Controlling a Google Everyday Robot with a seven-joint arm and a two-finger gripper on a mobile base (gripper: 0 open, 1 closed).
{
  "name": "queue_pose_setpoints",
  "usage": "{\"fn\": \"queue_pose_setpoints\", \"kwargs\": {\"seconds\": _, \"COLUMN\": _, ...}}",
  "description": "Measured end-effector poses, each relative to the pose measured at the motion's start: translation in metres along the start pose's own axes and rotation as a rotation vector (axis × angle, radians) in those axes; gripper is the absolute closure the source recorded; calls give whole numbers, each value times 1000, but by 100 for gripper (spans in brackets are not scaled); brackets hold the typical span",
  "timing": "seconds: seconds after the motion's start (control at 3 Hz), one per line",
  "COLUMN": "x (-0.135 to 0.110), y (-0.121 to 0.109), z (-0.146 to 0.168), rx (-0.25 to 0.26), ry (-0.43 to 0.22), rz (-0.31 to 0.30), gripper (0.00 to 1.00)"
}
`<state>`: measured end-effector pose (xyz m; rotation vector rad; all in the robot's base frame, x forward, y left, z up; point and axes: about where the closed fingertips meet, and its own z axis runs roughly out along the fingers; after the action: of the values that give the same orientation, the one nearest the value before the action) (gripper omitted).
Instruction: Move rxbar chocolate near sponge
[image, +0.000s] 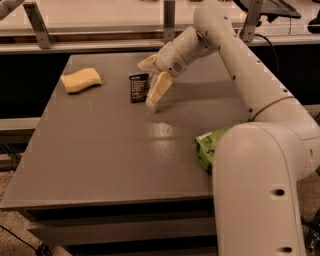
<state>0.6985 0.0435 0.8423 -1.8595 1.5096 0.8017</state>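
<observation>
The rxbar chocolate (138, 88), a flat black wrapper with white print, lies on the grey table (110, 160) toward the back. The pale yellow sponge (81, 80) lies to its left, a bar's length apart. My gripper (147, 84) is open just at the bar's right edge. One cream finger (158, 89) points down to the table beside the bar, and the other (148, 63) sits behind the bar's far end. The bar rests flat and is not gripped.
A large green snack bag (212, 148) lies at the table's right edge, partly hidden by my arm's base (260, 190). A metal rail with posts (35, 20) runs behind the table. The floor shows at lower left.
</observation>
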Motion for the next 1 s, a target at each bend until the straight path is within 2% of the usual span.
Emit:
{"fn": "queue_pose_setpoints", "kwargs": {"seconds": 0.33, "x": 5, "y": -3, "z": 9, "rx": -12, "ry": 8, "rz": 5, "gripper": 7}}
{"fn": "queue_pose_setpoints", "kwargs": {"seconds": 0.67, "x": 8, "y": -3, "z": 12, "rx": -7, "ry": 62, "rz": 36, "gripper": 25}}
{"fn": "queue_pose_setpoints", "kwargs": {"seconds": 1.0, "x": 11, "y": 2, "z": 5, "rx": 2, "ry": 100, "rz": 76, "gripper": 48}}
